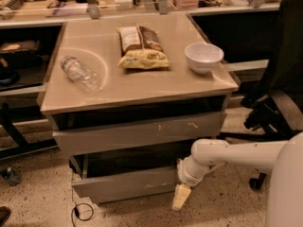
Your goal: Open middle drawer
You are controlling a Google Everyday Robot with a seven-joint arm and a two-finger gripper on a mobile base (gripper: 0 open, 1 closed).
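The middle drawer (pixel 124 184) is the plain grey-beige front under the scratched top front (pixel 137 132). It stands pulled out a little, with a dark gap above it and its left side wall showing. The inside is in shadow. My gripper (pixel 181 197) hangs at the end of the white arm (pixel 222 155), pointing down at the right end of the middle drawer's front, touching or very close to it. The lowest front is hidden behind the middle one.
On the cabinet top (pixel 189 86) lie a clear plastic bottle (pixel 79 73), a chip bag (pixel 141 47) and a white bowl (pixel 203 56). A black office chair (pixel 279 93) stands at the right. A cable (pixel 81 212) lies on the floor at the front left.
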